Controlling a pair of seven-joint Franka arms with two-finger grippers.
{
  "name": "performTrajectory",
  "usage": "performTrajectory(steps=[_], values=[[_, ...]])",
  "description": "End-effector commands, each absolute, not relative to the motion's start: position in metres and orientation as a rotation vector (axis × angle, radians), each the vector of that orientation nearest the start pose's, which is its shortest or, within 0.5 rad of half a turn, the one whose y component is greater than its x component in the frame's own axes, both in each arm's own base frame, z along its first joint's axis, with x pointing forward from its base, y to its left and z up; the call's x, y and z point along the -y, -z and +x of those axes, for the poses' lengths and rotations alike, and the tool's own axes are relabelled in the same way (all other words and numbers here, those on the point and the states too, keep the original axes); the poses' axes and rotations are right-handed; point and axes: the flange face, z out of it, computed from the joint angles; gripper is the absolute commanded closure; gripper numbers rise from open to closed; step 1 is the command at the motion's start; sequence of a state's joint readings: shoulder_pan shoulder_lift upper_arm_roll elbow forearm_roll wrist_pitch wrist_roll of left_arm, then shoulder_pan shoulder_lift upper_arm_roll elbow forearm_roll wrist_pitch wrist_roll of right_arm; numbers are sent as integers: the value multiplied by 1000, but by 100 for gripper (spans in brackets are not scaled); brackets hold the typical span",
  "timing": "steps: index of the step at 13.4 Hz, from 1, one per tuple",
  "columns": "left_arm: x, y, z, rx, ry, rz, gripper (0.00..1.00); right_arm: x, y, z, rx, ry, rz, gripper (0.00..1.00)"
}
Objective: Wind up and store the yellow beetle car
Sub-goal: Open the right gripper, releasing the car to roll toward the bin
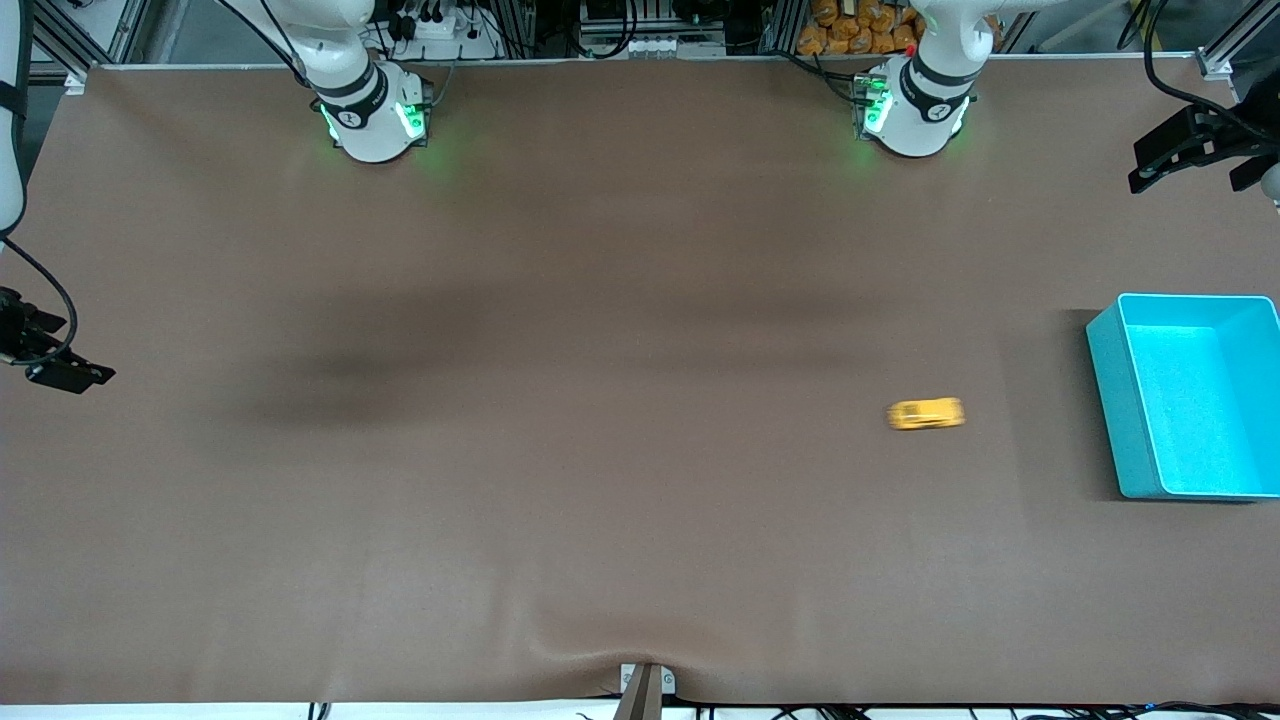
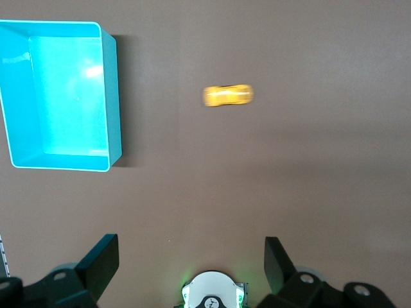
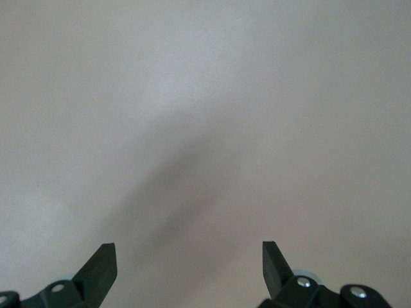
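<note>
The yellow beetle car point(image 1: 926, 413) sits on the brown worktop point(image 1: 560, 520), blurred lengthwise in both the front and left wrist views, which suggests it is rolling. It lies just beside the teal bin point(image 1: 1108, 400), a little toward the right arm's end of the worktop from it, apart from its wall and level with the bin's middle. The bin, at the left arm's end, holds nothing that can be seen.

Farther from the front camera than the bin, the left gripper point(image 2: 191, 264) hangs high over the worktop at the left arm's end, jaws spread wide and holding nothing. The right gripper point(image 3: 189, 263) waits at the opposite end of the worktop from the bin, likewise wide open and empty, over bare surface.

Judging by this, storing is not done: the car is outside the bin and ungrasped. Whether it has been wound cannot be told.
</note>
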State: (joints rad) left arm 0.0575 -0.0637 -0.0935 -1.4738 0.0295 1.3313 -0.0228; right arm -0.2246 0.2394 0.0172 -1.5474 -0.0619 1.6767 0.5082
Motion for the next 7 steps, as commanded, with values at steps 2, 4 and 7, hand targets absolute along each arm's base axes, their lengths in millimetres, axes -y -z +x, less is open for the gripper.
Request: performTrajectory(steps=[2,4,7], values=[[14,-684,509,-12,-109,-3082,0,134,-513,608,-1019,-155,-3002,0],[14,-679,513,-15,-123,-3082,0,138,-516,604,-975,-166,-3013,0],[12,-657,532,-16,-154,-3083,0,142,-530,592,-755,-177,-3068,0]])
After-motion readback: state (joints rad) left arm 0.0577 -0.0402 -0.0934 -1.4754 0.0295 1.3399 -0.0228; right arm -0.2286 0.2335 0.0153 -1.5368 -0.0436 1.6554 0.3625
